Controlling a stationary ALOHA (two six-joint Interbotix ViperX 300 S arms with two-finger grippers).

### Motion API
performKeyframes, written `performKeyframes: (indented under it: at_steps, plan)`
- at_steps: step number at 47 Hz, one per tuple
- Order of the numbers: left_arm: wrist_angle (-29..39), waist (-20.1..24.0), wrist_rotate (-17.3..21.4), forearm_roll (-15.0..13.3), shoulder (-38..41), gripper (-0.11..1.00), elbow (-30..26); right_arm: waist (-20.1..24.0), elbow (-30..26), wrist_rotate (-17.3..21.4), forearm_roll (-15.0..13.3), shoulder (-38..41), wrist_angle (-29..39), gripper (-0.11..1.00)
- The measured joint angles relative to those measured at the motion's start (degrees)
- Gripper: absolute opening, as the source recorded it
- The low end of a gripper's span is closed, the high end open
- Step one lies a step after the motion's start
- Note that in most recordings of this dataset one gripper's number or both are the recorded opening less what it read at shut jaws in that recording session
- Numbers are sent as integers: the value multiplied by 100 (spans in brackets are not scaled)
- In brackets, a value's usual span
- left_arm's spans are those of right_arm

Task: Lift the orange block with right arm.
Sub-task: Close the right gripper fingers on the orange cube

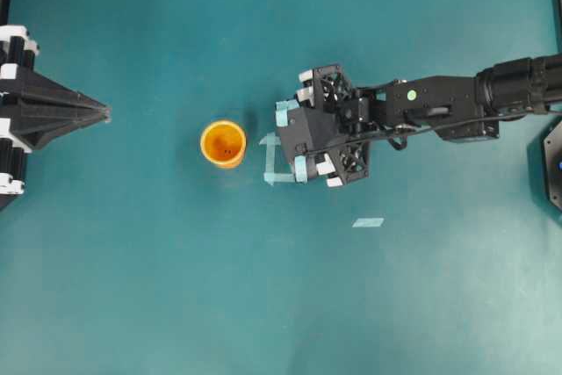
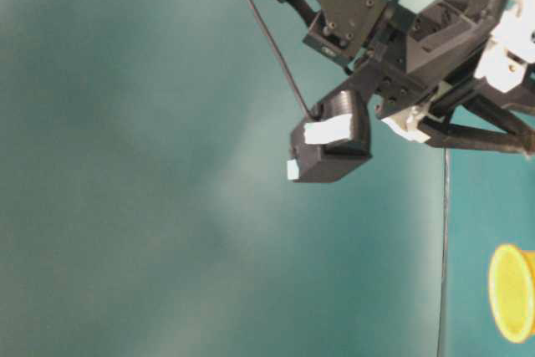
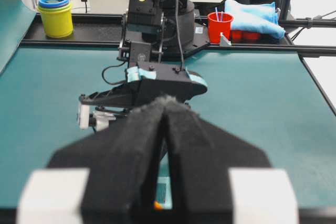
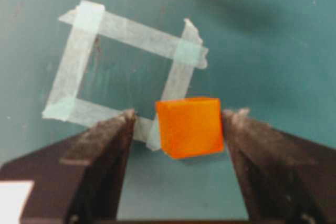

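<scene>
Left gripper closed, parked at table's left edge, orange cup right of it, then right gripper wide open over the tape square, orange block between its fingers, sitting on the square's corner, not gripped.

You can see the small orange cube lying flat on the teal tabletop at the lower right corner of the pale tape square, its near edge overlapping the tape there. The long black right arm reaches in over that same tape square, and its boxy black gripper with teal tape patches points down with its jaws spread wide. Your cube sits between the two dark fingers, nearer the right one, with a gap showing on the left.
</scene>
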Motion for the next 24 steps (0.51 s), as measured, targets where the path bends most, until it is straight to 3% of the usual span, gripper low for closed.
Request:
performKeyframes:
  at_steps: [10,20,24]
  plan:
    - [0,0,0,9,0,0,0,-9,-9,-9,0,62,-88,63]
    - [0,0,0,0,0,0,-9,-44,0,18,9,62,-79,42]
    - [0,0,0,9,0,0,-9,-53,-9,18,9,62,-88,41]
